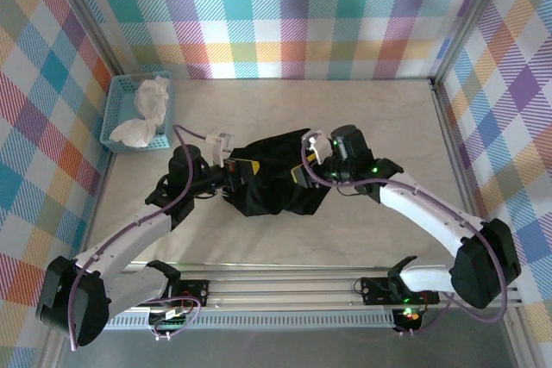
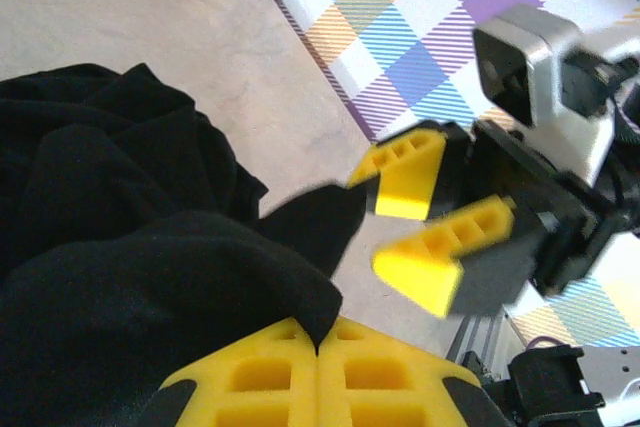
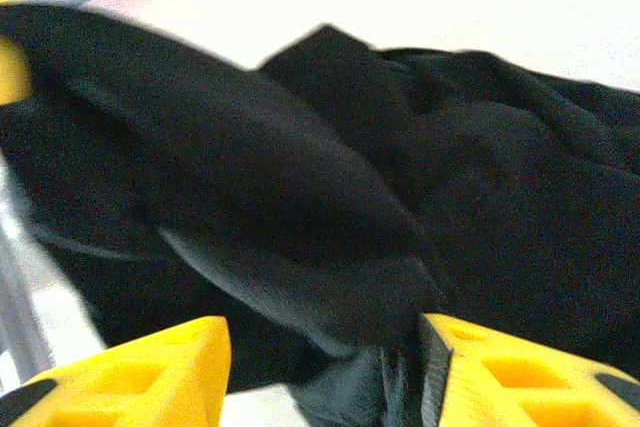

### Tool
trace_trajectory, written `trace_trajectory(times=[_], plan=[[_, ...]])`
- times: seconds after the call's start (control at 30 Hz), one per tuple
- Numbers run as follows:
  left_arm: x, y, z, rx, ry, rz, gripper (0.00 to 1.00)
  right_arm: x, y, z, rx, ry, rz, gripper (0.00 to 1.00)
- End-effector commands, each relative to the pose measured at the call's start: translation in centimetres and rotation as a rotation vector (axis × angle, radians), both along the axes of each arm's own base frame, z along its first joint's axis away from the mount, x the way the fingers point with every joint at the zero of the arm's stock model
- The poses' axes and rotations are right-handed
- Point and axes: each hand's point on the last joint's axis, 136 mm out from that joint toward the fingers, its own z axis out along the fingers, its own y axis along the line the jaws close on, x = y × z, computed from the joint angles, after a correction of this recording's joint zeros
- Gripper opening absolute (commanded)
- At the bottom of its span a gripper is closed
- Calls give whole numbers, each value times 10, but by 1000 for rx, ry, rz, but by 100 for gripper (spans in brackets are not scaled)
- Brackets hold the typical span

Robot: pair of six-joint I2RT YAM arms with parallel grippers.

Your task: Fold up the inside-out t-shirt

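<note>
Here, one crumpled black cotton t-shirt (image 1: pixel 276 180) stretches left-to-right; left gripper (image 2: pixel 320 332) clamps its edge, right gripper (image 3: pixel 325 347) has jaws apart.

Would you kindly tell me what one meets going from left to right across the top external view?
Light-blue plastic basket → left claw → crumpled black cotton t-shirt → right claw.

The t-shirt (image 1: pixel 276 187) is showing solid black. The jaws are showing bright yellow. The table (image 1: pixel 388 127) is looking pale beige with faint marbling. The walls (image 1: pixel 302 6) are showing pastel plaid: pink, teal, orange, purple. The basket (image 1: pixel 110 114) is showing light blue, the cloth (image 1: pixel 148 105) white.
</note>
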Motion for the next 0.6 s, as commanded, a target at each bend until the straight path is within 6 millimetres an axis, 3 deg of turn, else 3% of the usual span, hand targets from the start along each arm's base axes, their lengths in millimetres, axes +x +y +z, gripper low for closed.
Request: trace_trajectory(times=[0.0,0.13,0.27,0.43,0.57], plan=[[-2,1,20,-28,-66,-20,0,-9,29,7,44,-95,125,58],[-2,1,21,-22,-64,-16,0,17,35,-7,-72,-137,32,73],[2,6,16,3,-47,19,0,43,10,-13,-249,-209,-99,77],[4,9,16,18,-43,45,0,-6,20,-11,-167,-224,156,83],[3,10,19,15,-49,42,0,-13,32,-18,-158,-207,212,85]])
